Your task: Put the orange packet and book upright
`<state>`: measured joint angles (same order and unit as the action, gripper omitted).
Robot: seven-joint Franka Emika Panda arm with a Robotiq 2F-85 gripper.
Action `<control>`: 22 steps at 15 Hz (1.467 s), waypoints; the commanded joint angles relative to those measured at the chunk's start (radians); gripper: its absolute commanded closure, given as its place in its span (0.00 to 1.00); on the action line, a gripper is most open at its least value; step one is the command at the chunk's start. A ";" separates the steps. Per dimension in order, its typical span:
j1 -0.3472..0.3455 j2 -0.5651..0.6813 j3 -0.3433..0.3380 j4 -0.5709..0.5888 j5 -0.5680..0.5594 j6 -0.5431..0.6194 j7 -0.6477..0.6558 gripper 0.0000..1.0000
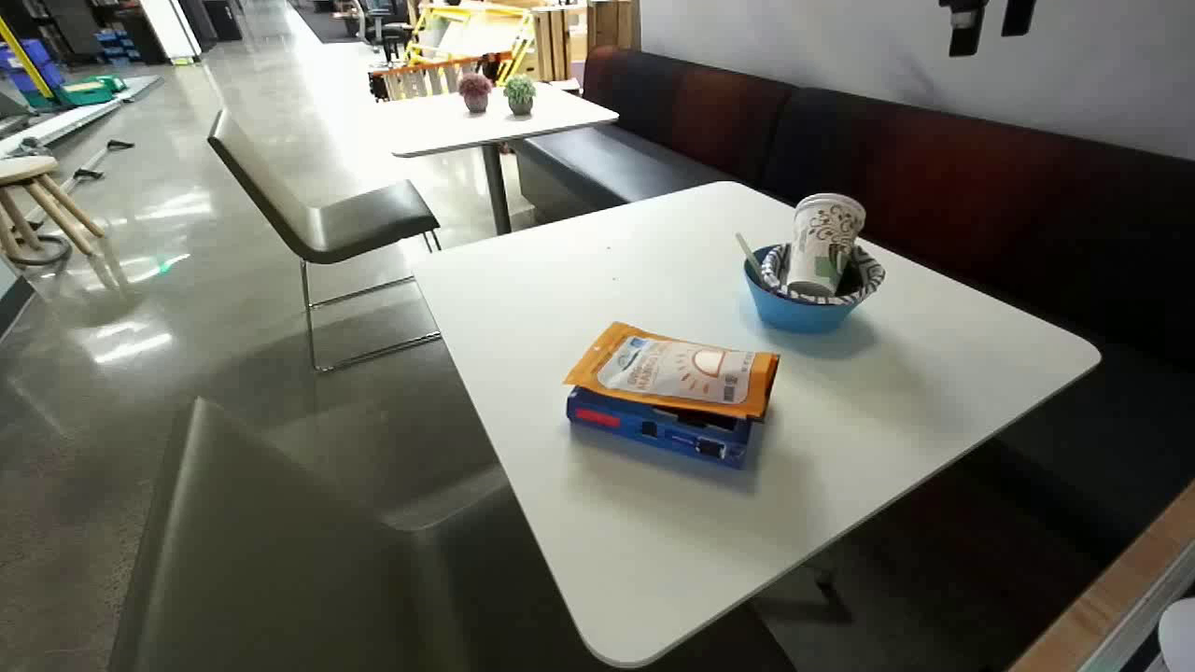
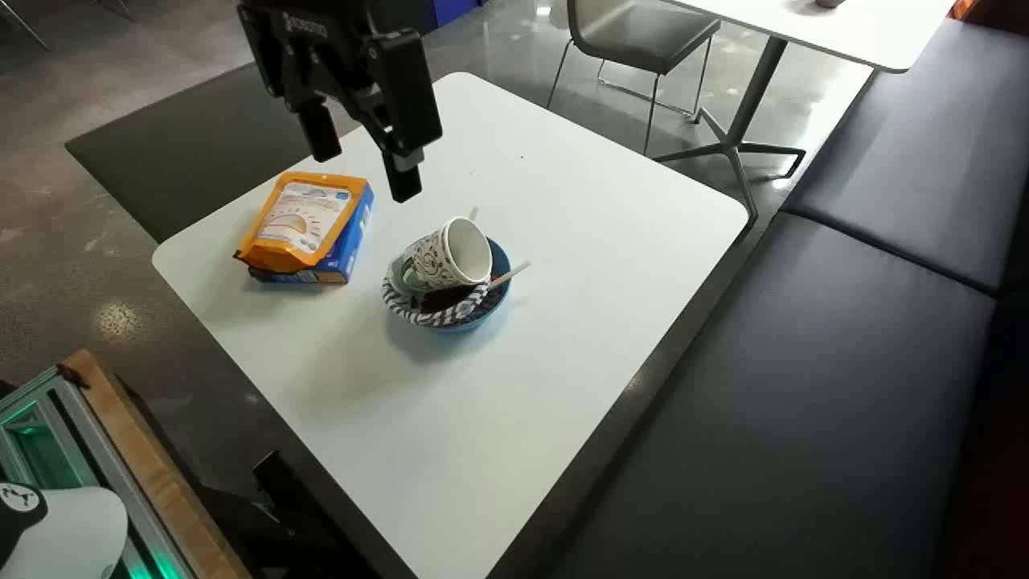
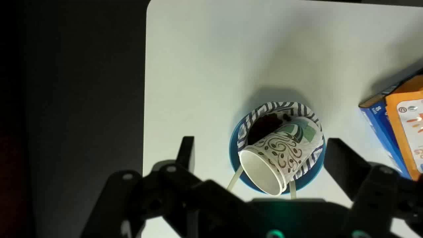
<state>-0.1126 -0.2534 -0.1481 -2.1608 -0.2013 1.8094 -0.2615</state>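
Observation:
The orange packet (image 1: 686, 369) lies flat on top of the blue book (image 1: 653, 431) on the white table. The packet (image 2: 305, 217) and the book (image 2: 354, 240) also show in an exterior view. In the wrist view the packet (image 3: 409, 132) and the book (image 3: 385, 127) are cut off at the right edge. The packet hides most of the book's top. My gripper (image 2: 364, 169) is open and empty, high above the table. In the wrist view the open gripper (image 3: 260, 152) has its fingers spread above the bowl. Only its fingertips (image 1: 991, 30) show in an exterior view.
A blue bowl (image 1: 803, 315) holds a patterned plate or bowl, a tilted paper cup (image 1: 822, 243) and light sticks. It stands beside the book and packet on the white table (image 1: 560, 271). A dark bench (image 2: 804, 386) runs along one side. A chair (image 2: 201, 137) stands at the table.

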 commanded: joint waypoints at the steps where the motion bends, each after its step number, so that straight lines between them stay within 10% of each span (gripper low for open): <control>1: 0.001 0.000 -0.001 0.002 0.000 -0.002 0.000 0.00; 7: 0.001 0.000 -0.001 0.002 0.000 -0.002 0.000 0.00; 11: 0.034 0.000 0.074 -0.066 0.036 0.084 0.237 0.00; 22: -0.086 0.221 0.537 -0.143 0.074 0.390 1.139 0.00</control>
<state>-0.1681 -0.1004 0.3081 -2.3329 -0.1215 2.1688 0.6822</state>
